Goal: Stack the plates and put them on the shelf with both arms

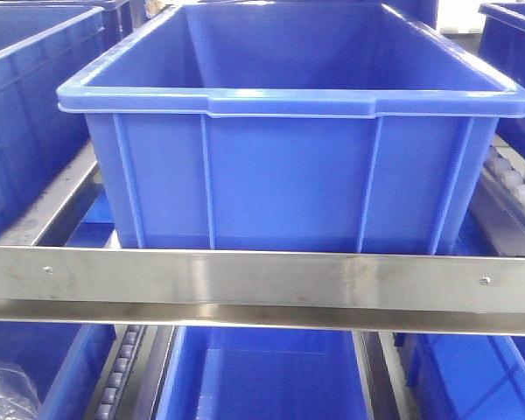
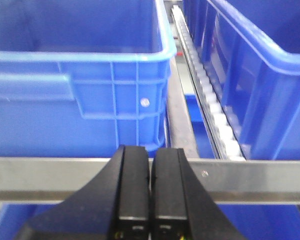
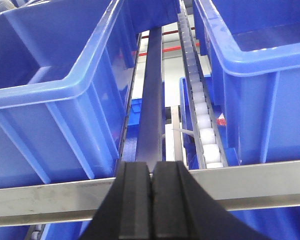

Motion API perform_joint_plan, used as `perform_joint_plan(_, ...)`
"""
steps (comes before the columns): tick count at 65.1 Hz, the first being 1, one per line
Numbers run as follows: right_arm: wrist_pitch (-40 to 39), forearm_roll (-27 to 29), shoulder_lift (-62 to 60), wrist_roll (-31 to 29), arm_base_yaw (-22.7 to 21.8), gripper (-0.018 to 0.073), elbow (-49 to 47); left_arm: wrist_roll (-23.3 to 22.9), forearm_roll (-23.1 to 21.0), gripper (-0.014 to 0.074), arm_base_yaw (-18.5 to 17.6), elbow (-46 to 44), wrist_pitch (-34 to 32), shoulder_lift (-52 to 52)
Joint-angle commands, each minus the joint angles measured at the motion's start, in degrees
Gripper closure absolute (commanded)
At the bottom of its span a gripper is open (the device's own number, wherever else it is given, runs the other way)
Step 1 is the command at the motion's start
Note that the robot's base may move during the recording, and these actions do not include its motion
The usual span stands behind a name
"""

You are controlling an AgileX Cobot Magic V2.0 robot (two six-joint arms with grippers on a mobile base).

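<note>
Nowhere in the three views does a pale blue plate appear, so where the plates lie relative to either gripper cannot be told. The left gripper [image 2: 150, 192] hangs with its black fingers pressed together on nothing, just before a steel shelf rail [image 2: 250, 180], facing a blue crate [image 2: 75, 75] and a roller track [image 2: 210, 100]. The right gripper [image 3: 151, 200] is likewise clenched and empty over its own rail [image 3: 255, 180], between two blue bins [image 3: 55, 95], while the front camera shows one large blue crate [image 1: 289, 166] resting on the shelf behind a steel bar [image 1: 262, 280].
</note>
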Motion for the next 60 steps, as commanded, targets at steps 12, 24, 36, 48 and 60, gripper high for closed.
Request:
perform_joint_plan(12,-5.5,-0.6,-1.0,-0.2,-0.2,0.0508,0.1,-3.4,4.1,0.0496,0.1,0.1,-7.4,-1.3)
perform_joint_plan(24,-5.5,-0.6,-1.0,-0.2,-0.2,0.0508,0.1,-3.4,4.4,0.0496,0.1,0.1,-7.0,-1.3)
perform_joint_plan(36,-5.5,-0.6,-1.0,-0.2,-0.2,0.0508,0.1,-3.4,4.4,0.0496,0.1,0.1,-7.0,-1.3)
perform_joint_plan(48,-5.5,-0.6,-1.0,-0.2,-0.2,0.0508,0.1,-3.4,4.4,0.0496,0.1,0.1,-7.0,-1.3)
perform_joint_plan(60,-5.5,-0.6,-1.0,-0.2,-0.2,0.0508,0.1,-3.4,4.4,0.0496,0.1,0.1,-7.0,-1.3)
